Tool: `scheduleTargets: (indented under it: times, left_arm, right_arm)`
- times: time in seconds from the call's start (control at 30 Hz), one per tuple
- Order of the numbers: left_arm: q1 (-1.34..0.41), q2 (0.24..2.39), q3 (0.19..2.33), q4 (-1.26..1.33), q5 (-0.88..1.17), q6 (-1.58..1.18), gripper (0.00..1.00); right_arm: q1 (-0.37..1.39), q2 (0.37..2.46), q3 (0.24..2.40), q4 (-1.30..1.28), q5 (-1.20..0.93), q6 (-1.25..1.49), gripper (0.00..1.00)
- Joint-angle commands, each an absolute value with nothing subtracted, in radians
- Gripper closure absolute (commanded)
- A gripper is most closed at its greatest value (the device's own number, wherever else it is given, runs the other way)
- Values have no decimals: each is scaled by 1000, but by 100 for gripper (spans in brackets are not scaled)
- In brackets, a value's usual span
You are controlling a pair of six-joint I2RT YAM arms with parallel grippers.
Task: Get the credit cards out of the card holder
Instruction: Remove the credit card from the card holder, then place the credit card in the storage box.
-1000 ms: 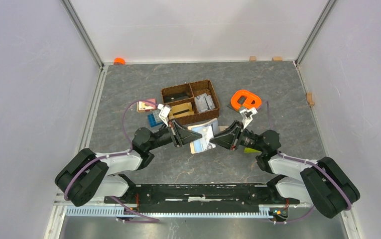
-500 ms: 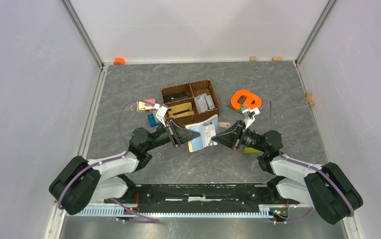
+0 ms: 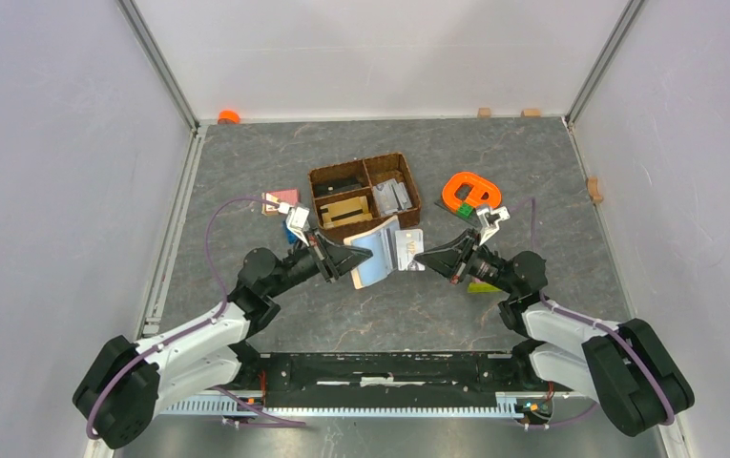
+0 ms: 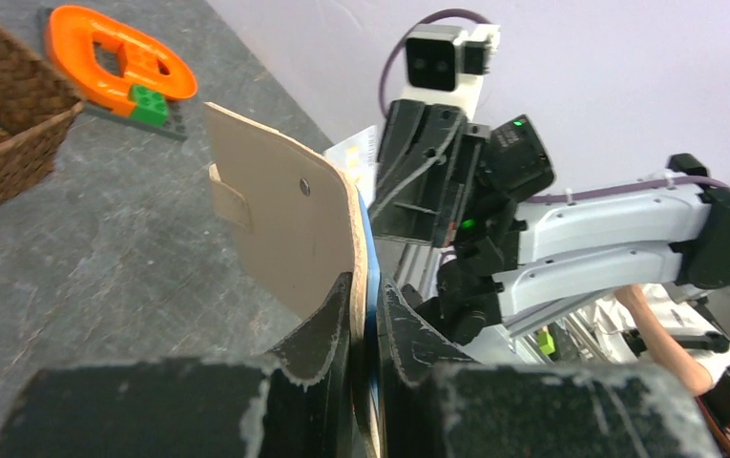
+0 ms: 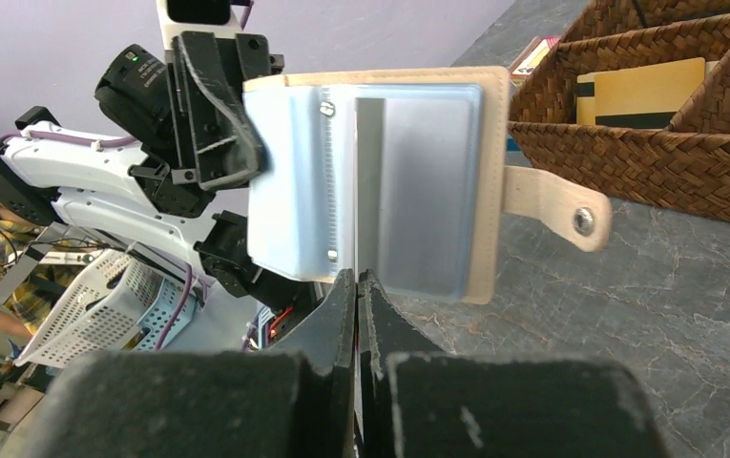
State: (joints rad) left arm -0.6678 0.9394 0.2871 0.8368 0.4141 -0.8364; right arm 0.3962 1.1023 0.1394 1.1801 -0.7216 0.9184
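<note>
— Leather-like beige card holder [image 3: 375, 253] hangs open above the table, just in front of the woven basket [image 3: 356, 163]. Your left gripper [image 4: 365, 288] is clamped on its edge. It looks light and floppy.

— And the right gripper [image 5: 356, 281]?

— Pinched tight, apparently on a thin pale card [image 3: 408, 250]; stiff and slick, so take its free edge. The basket's compartments hold a yellow card [image 5: 639, 91] and grey pieces [image 3: 391, 196].

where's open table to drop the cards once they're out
Bare table between the card holder and the arm bases; the back strip behind the basket; the right side past the orange piece. Crowded mid-table: left gripper clamps the holder, right gripper pinches a card, small items left of the basket.
</note>
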Motion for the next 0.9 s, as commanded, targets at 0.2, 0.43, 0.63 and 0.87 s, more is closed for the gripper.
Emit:
scheduleTargets:
  times: [0.2,0.43,0.63,0.87]
  left_arm:
    - [-667,872,314,607,214,-733,98]
    - [-667,764,293,545,125,-720,98]
    - [-667,681,266,520,71,-712,98]
    - [-667,597,252,464,4,-696,98]
  right_arm:
    - [388,1067,151,1131,-689,849,100]
    - [389,1032,262,784,-513,631,100]
    - [388,1165,423,677,-495,604,100]
    - [388,1406,681,526,-459,565,100]
